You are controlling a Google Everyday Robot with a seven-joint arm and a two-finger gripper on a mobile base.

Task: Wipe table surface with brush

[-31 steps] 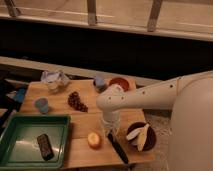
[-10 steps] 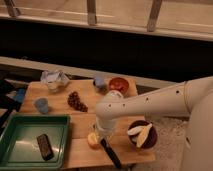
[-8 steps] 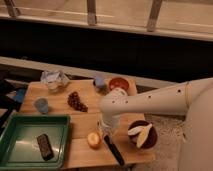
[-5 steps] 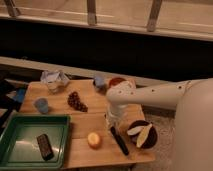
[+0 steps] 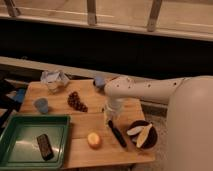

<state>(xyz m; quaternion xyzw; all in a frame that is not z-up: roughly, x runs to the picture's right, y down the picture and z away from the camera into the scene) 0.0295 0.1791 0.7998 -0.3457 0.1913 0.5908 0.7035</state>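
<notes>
The table surface [image 5: 85, 122] is a light brown wooden top filling the lower left of the camera view. My white arm reaches in from the right, and the gripper [image 5: 111, 117] points down over the middle of the table. It is shut on the top end of the brush [image 5: 118, 135]. This slim black stick slants down and to the right from the gripper, with its lower end near the table's front, beside the dark bowl. The brush's head is not distinguishable.
A green tray [image 5: 30, 131] with a black block [image 5: 44, 146] sits at front left. A yellow-orange round item [image 5: 93, 140] lies near the brush. A dark bowl [image 5: 150, 142] of pale pieces, grapes [image 5: 76, 101], two blue cups [image 5: 41, 105] [image 5: 99, 81] and a crumpled bag [image 5: 55, 80] stand around.
The gripper has moved away from the front edge, farther back and slightly right, dragging the brush across the table with it. The dark bowl has shifted and turned slightly; the other objects have stayed put.
</notes>
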